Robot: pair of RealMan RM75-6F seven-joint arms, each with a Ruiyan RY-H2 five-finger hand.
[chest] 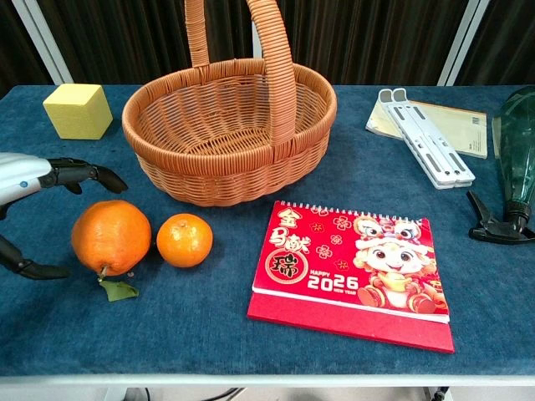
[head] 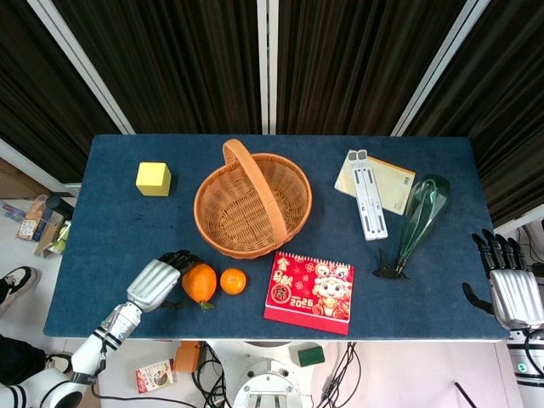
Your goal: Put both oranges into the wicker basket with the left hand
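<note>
Reaching L hand (head: 159, 281) fingers spread, empty, just left of big orange (head: 200, 282) | small orange (head: 233, 280) beside it, both on table before wicker basket (head: 293, 183) | R hand (head: 511, 285) open, table's right edge.

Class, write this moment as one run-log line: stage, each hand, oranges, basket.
stage: reaching | left hand: open beside larger orange | right hand: open, idle | smaller orange: on table | wicker basket: empty

red desk calendar (chest: 351, 271), "HAPPY 2026", "金马献瑞"
</note>
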